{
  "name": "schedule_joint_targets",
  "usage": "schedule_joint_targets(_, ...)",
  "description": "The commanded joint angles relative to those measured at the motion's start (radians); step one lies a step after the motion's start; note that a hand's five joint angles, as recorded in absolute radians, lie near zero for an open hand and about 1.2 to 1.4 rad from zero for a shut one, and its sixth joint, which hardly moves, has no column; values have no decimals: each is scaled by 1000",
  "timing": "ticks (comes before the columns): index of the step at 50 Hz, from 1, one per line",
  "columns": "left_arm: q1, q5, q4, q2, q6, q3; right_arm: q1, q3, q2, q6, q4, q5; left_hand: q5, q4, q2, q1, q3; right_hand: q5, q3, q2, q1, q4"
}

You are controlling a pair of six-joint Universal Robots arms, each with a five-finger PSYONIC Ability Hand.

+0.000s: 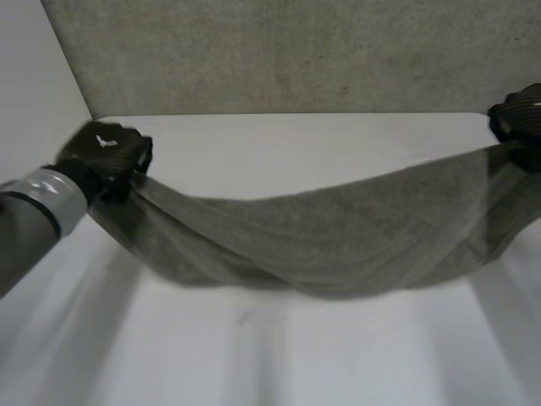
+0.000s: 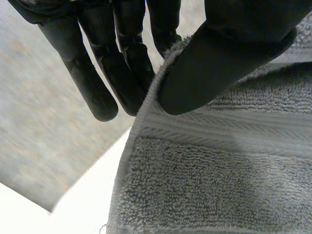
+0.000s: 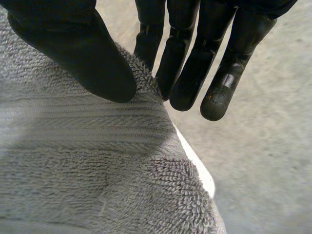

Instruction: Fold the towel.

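Observation:
A grey towel [image 1: 338, 233] hangs stretched between my two hands above the white table [image 1: 296, 144], sagging in the middle. My left hand [image 1: 106, 156] holds one end at the left. In the left wrist view its thumb [image 2: 214, 63] presses the towel's banded edge [image 2: 219, 131] against the fingers [image 2: 97, 78]. My right hand [image 1: 520, 118] holds the other end at the far right. In the right wrist view its thumb [image 3: 83, 58] pinches the towel's corner [image 3: 97, 161] against the fingers [image 3: 195, 63].
A grey wall stands beyond the table's far edge. The table's front part [image 1: 254, 355] lies below the hanging towel.

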Motion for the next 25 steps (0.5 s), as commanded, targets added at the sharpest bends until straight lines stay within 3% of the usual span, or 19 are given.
schedule_joint_targets(1, -10, -5, 18, -216, -4, 100, 102, -154, 219, 0, -14, 84, 184, 178, 179, 206, 180, 243, 210, 223, 450, 207)
schedule_joint_targets(3, -10, -14, 35, -297, -7, 168, 151, -243, 340, 3, -54, 133, 184, 178, 179, 206, 180, 243, 210, 223, 450, 207)
schedule_joint_targets(6, -10, -36, 52, -333, -10, 202, 173, -280, 391, 6, -102, 156, 184, 178, 179, 206, 180, 243, 210, 223, 450, 207)
schedule_joint_targets(11, -10, -149, 146, -429, -14, 302, 229, -321, 521, 38, -458, 245, 184, 178, 179, 206, 180, 243, 210, 223, 450, 207)
schedule_joint_targets(14, -12, -175, 170, -455, -10, 314, 240, -344, 587, 36, -580, 271, 184, 178, 179, 206, 180, 243, 210, 223, 450, 207)
schedule_joint_targets(20, -15, -182, 176, -474, -11, 310, 288, -406, 669, 35, -645, 302, 184, 178, 179, 206, 180, 243, 210, 223, 450, 207)
schedule_joint_targets(21, -16, -182, 175, -477, -13, 307, 297, -431, 693, 35, -643, 302, 184, 178, 179, 206, 180, 0, -33, -20, 207, -36)
schedule_joint_targets(22, -18, -182, 175, -478, -13, 304, 305, -438, 708, 30, -639, 303, 184, 178, 179, 206, 180, -607, -640, -627, -400, -643)
schedule_joint_targets(23, -18, -182, 175, -478, -13, 304, 305, -438, 709, 30, -639, 303, 184, 178, 179, 206, 180, -613, -646, -633, -406, -649)
schedule_joint_targets(24, -21, -182, 173, -478, -13, 301, 315, -436, 710, 32, -631, 306, 184, 178, 179, 206, 180, -968, -1001, -988, -761, -1004)
schedule_joint_targets(25, -27, -182, 173, -478, -13, 301, 331, -424, 698, 33, -628, 315, 184, 178, 179, 206, 180, -979, -1012, -999, -772, -1015)
